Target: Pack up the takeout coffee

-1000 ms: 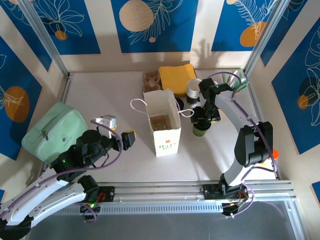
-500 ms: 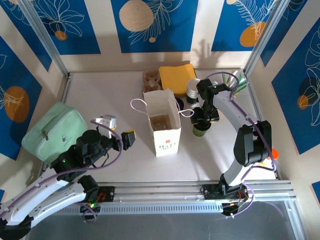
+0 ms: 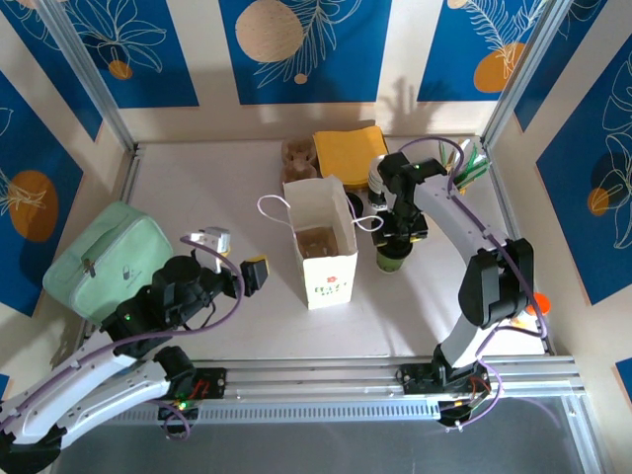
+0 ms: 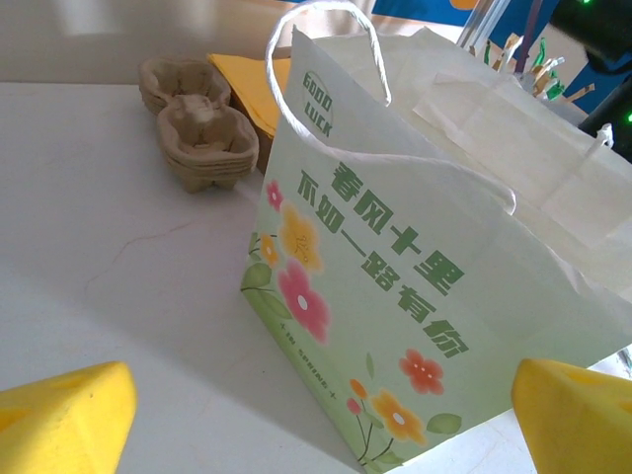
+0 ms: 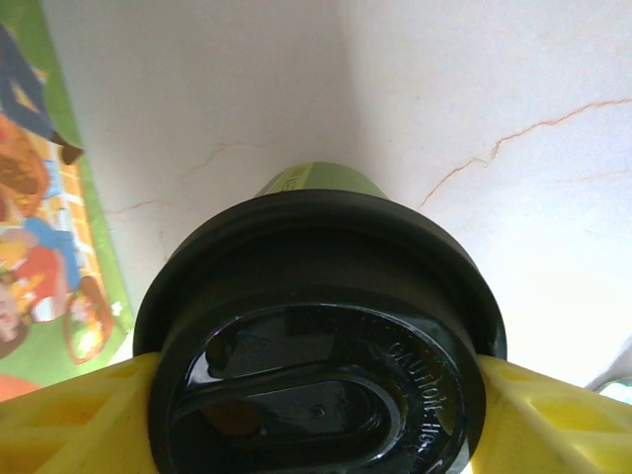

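Takeout coffee (image 3: 392, 260): held upright by the right gripper just off the table (image 3: 197, 188), just right of centre in the top view, near the right side of the paper bag (image 3: 326, 272) and outside it.
Right gripper (image 3: 400, 231): directly over the cup; in the wrist view its yellow fingers (image 5: 69, 415) press against both sides of the black lid.
Left gripper (image 3: 235, 255): lower left of the top view, left of the bag, fingers spread wide with nothing between them.

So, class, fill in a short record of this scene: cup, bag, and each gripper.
takeout coffee: upright in the right gripper, just off the table, right of the paper bag, black lid on
paper bag: standing open, upright
right gripper: fingers flank the lid on both sides; holding the cup
left gripper: open, empty, facing the bag
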Action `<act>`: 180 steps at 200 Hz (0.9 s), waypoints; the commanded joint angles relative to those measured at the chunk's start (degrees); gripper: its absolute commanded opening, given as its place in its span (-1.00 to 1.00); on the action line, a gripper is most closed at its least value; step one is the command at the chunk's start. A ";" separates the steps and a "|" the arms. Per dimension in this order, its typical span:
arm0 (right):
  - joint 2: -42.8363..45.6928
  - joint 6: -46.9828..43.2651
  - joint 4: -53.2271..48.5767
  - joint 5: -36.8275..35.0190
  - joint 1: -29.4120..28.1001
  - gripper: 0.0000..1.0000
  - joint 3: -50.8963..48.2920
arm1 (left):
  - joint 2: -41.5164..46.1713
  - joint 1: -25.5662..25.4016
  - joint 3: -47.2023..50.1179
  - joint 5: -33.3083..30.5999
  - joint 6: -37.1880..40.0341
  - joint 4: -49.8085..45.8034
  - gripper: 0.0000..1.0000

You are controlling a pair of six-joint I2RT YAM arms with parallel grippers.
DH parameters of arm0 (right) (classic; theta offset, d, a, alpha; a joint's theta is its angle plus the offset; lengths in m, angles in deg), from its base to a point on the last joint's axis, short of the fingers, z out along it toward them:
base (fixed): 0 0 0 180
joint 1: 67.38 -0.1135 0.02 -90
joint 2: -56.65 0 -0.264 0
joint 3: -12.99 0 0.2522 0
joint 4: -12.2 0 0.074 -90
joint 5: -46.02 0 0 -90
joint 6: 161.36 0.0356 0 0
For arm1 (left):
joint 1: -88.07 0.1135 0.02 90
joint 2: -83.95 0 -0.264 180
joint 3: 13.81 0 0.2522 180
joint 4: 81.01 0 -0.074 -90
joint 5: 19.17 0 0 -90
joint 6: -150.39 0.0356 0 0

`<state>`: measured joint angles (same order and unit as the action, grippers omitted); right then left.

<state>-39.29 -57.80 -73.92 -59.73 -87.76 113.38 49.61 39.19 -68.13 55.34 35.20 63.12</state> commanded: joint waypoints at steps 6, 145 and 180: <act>4.62 2.47 -7.02 -0.97 -1.97 0.37 4.52 | -0.84 0.02 -1.79 -0.68 0.75 -0.89 0.94; 8.24 3.21 -18.29 -7.11 -3.18 0.36 23.34 | -3.27 0.02 -0.05 1.90 0.37 1.81 0.90; 6.20 4.73 -22.58 -7.78 -5.13 0.36 31.45 | -3.05 0.02 0.62 1.70 -0.02 1.77 0.90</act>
<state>-32.10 -55.00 -91.51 -67.60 -91.54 139.68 45.89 39.19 -68.24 56.48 35.35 63.43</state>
